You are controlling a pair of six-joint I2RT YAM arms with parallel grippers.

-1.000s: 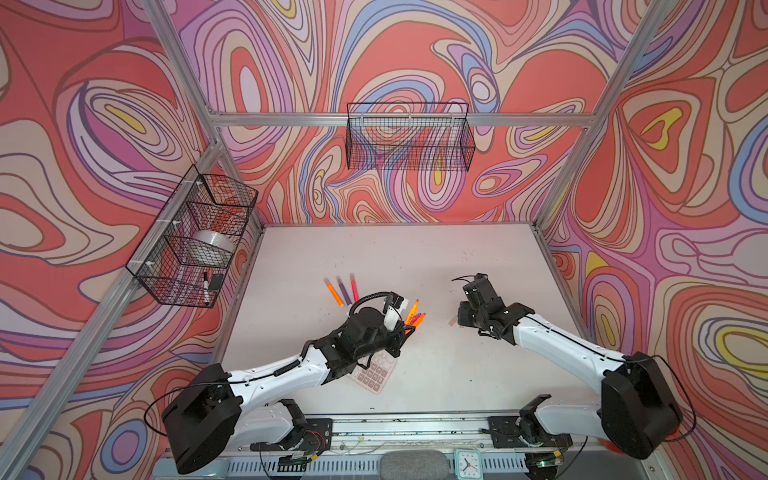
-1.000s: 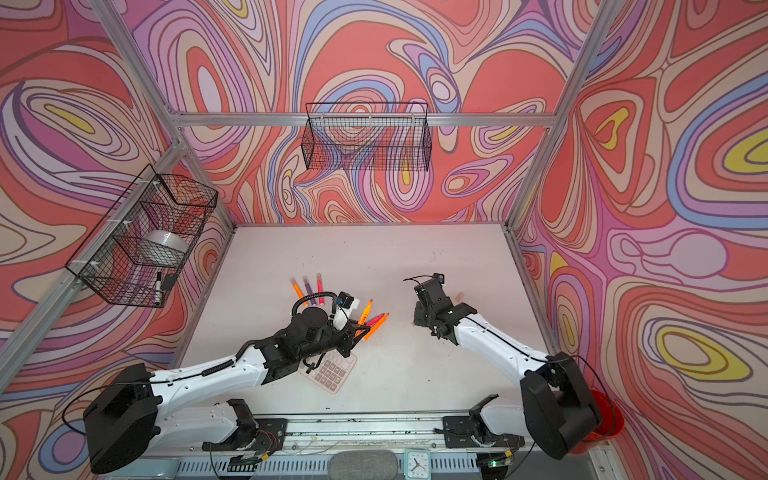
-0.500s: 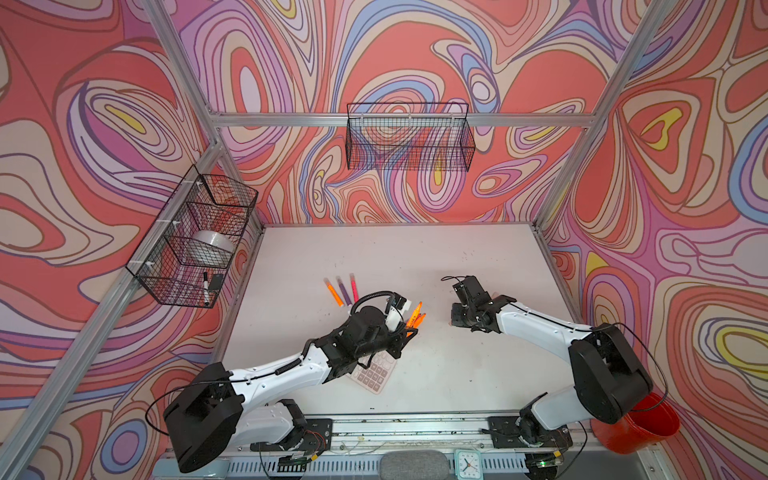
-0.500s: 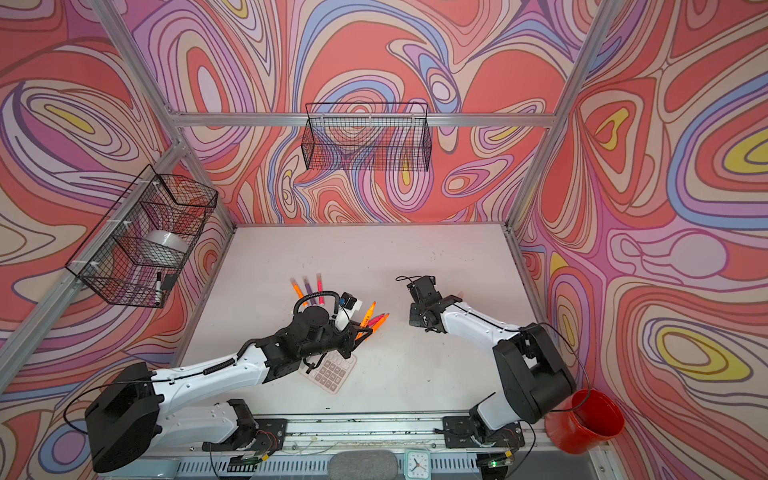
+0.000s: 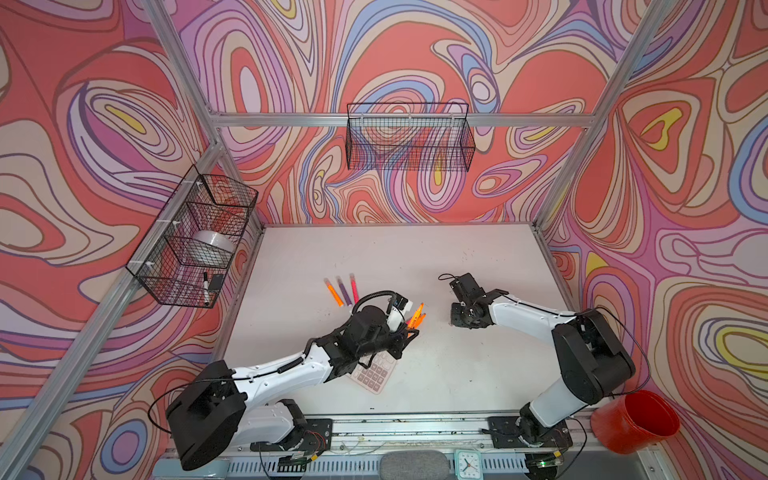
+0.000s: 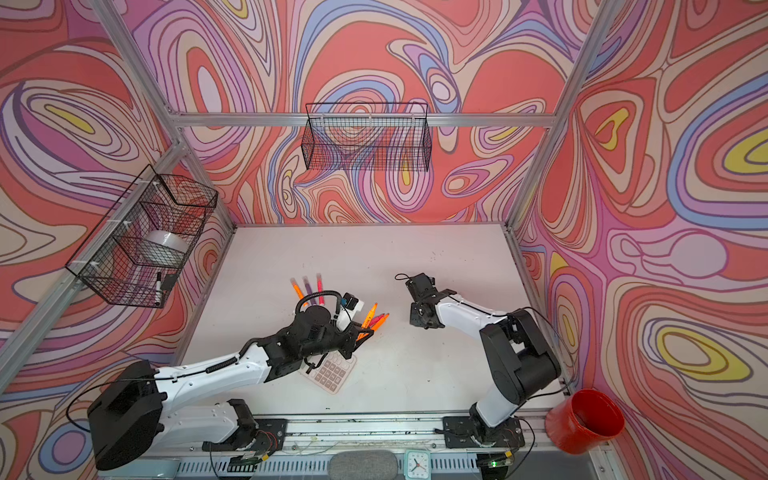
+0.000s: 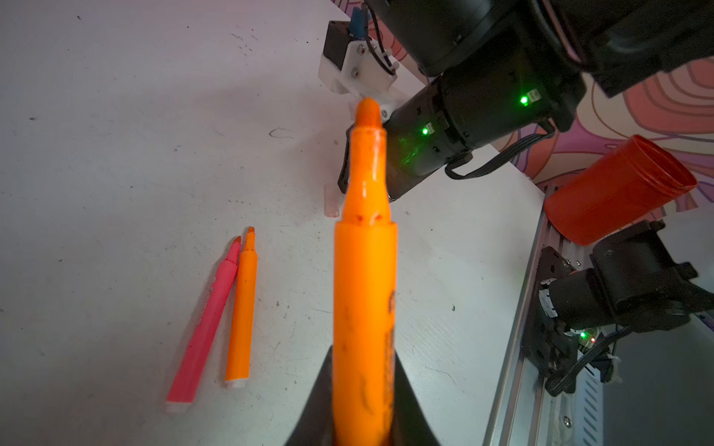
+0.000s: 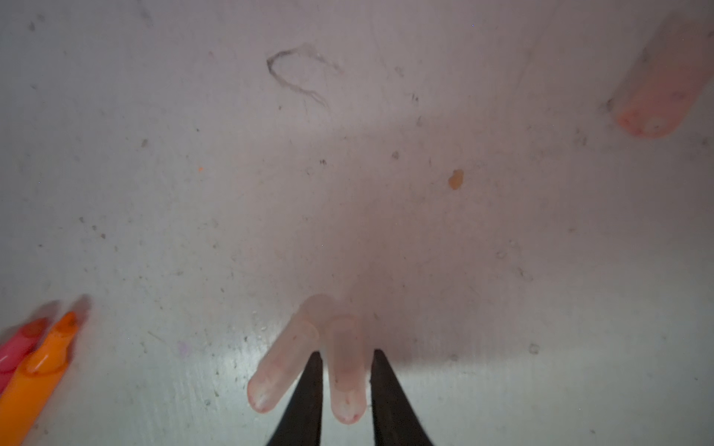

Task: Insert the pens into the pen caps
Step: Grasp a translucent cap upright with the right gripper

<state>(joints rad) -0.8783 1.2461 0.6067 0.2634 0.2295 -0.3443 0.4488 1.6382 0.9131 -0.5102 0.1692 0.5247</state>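
Near the middle of the surface (image 5: 457,257), the left hand (image 7: 363,361) is clenched on an orange pen (image 7: 365,270). The pen's lower end is lost between the fingers and below the picture edge of the left wrist view, and its bare tip points toward the right arm. Just beside it, a pink pen (image 7: 204,324) and a second orange pen (image 7: 241,305) lie uncapped, touching only near their tips; the right wrist view shows only their blurred tips. Toward the right edge from them, the right hand (image 8: 346,352) stands low with one pen cap (image 8: 345,382) between its dark fingers (image 8: 307,394). They are very close on both sides, but whether they press it I cannot tell. A second cap (image 8: 282,367) lies just outside the fingers, and a third cap (image 8: 657,89) is cut by the picture's corner. In both top views the right hand's body covers its fingers. Closer to the left edge, a third orange pen (image 5: 332,293), a purple pen (image 5: 343,291) and a second pink pen (image 5: 354,286) lie in a row. Their far ends are pale, too small to tell if capped. A calculator (image 5: 374,376) near the front edge is half hidden under the left arm.
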